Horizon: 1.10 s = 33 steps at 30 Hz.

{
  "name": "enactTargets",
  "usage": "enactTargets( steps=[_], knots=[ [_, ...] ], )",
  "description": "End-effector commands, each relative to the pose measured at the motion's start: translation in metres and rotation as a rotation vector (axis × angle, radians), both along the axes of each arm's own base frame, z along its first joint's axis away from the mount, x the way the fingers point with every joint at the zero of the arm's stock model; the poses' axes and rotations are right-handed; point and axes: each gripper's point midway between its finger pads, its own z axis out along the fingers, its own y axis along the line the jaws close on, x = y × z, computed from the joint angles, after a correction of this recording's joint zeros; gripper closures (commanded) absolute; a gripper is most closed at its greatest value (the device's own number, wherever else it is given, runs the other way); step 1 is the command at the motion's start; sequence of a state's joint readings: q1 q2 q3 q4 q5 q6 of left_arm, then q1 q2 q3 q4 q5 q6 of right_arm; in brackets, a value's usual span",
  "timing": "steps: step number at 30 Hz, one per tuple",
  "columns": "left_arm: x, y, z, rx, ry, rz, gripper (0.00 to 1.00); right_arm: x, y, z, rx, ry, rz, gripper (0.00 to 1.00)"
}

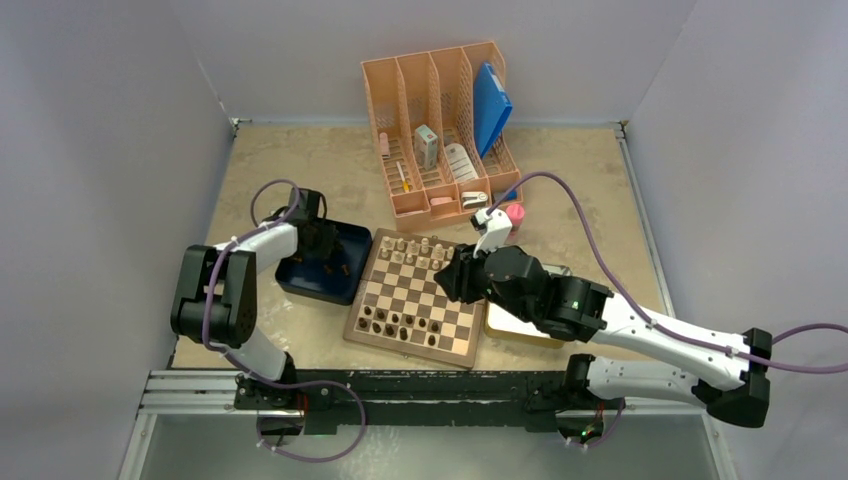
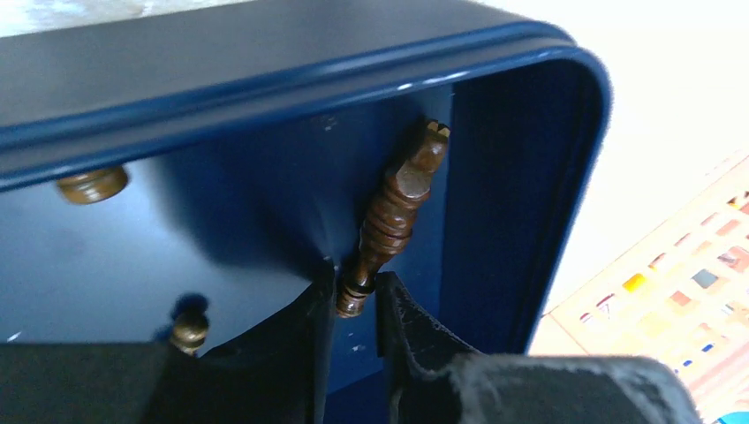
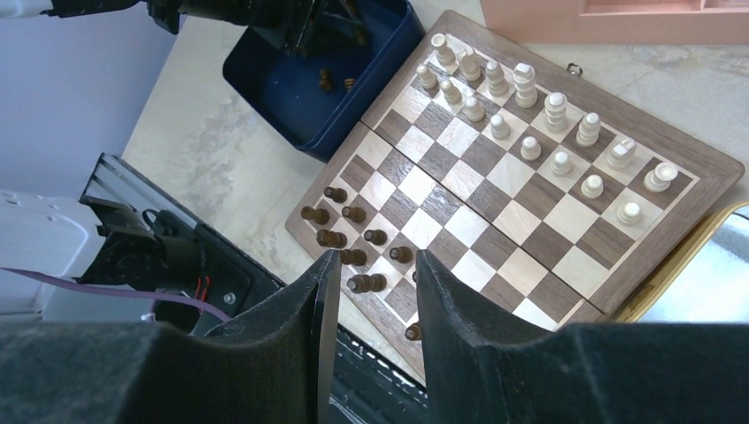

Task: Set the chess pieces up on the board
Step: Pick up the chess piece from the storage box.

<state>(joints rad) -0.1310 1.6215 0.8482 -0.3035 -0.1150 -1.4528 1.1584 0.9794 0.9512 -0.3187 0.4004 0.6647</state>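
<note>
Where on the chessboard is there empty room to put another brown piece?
The middle rows of the board, between the pale pieces and the dark pieces, are bare. The near rows toward the metal tin also look free. It is crowded along the far edge and at the near corner beside the blue tray.

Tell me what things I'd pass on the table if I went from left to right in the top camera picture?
dark blue tray → the board → metal tin, partly hidden under the right arm.
</note>
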Motion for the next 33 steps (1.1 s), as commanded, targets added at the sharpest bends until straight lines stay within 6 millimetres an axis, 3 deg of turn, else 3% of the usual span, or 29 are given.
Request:
enactTargets(
  steps=[1,8,14,19,27,33],
  knots=[
    [-0.022,0.002,0.005,0.004,0.073,0.003,0.78,0.0,0.004,0.01,0.023,-0.042,0.026,0.6],
    [-0.013,-0.001,0.007,-0.013,0.048,0.008,0.72,0.004,0.006,0.008,-0.001,-0.05,0.016,0.6],
    [-0.02,0.002,-0.003,-0.001,0.092,0.019,0.69,0.005,0.008,0.01,0.014,-0.058,0.02,0.6],
    [-0.025,0.002,-0.007,0.0,0.098,0.005,0.77,0.004,0.006,0.013,0.027,-0.062,0.019,0.6],
    [-0.023,0.0,0.026,-0.003,0.004,-0.04,0.99,0.001,0.007,0.025,0.087,-0.06,0.02,0.6],
    [-0.025,-0.006,0.061,-0.012,-0.133,-0.122,1.0,-0.001,0.007,0.034,0.154,-0.06,0.017,0.61]
  ],
)
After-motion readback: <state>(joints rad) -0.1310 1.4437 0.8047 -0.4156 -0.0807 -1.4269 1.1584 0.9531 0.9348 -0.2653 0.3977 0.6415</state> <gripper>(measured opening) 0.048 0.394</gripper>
